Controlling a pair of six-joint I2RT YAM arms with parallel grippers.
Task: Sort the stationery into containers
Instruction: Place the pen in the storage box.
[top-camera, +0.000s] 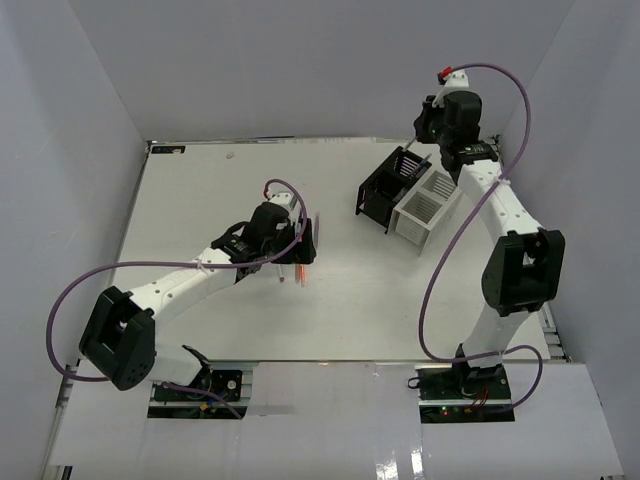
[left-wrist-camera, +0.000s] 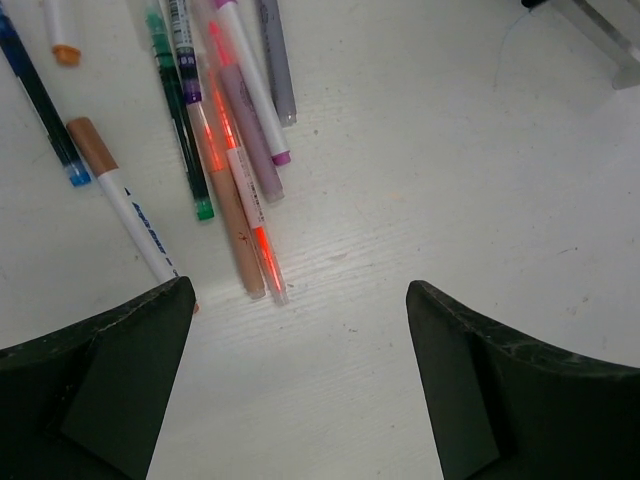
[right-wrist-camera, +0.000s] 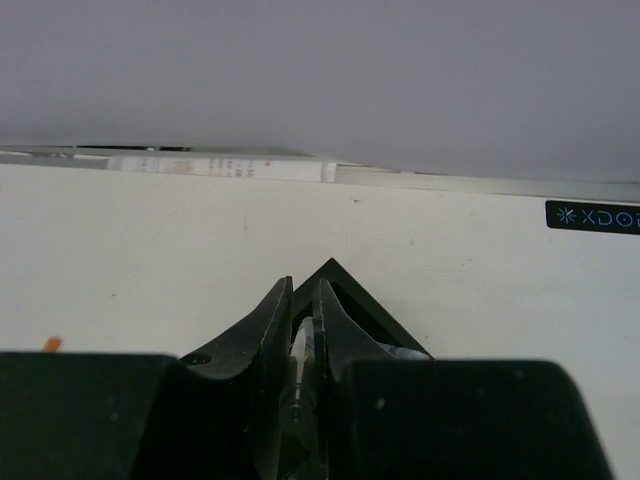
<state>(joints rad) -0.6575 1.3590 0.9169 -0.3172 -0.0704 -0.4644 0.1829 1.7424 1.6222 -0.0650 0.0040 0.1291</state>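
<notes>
Stationery (left-wrist-camera: 248, 215) is seen lying loose on the desk (left-wrist-camera: 430, 180) just ahead of the left hand (left-wrist-camera: 300, 290), which is spread wide with nothing held; print on a white marker (left-wrist-camera: 137, 215) cannot be read; the right hand (right-wrist-camera: 300, 292) is pinched on a clear pen (right-wrist-camera: 301, 365) over the black container (top-camera: 385, 190), beside the white container (top-camera: 425, 205); a dark label (right-wrist-camera: 592, 217) at the desk's edge reads "XDO", cut off by the frame

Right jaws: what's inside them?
A thin pale pen, pinched between the jaws. Only a sliver shows; the rest of it is hidden by them.
</notes>
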